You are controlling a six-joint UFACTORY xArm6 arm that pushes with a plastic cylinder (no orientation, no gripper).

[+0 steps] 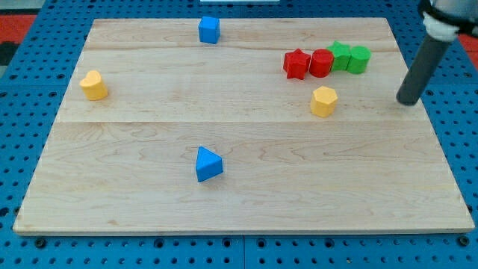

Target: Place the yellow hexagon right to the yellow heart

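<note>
The yellow hexagon (323, 101) sits on the wooden board right of centre, in the upper half. The yellow heart (93, 85) sits far off at the view's left edge of the board. My tip (407, 101) rests near the board's right edge, well to the right of the yellow hexagon and level with it, touching no block.
A red star (296, 63), a red cylinder-like block (321, 63) and two green blocks (349, 57) form a row just above the hexagon. A blue cube (209, 30) sits near the top edge. A blue triangle (208, 164) lies below centre. The board (246, 202) lies on a blue pegboard.
</note>
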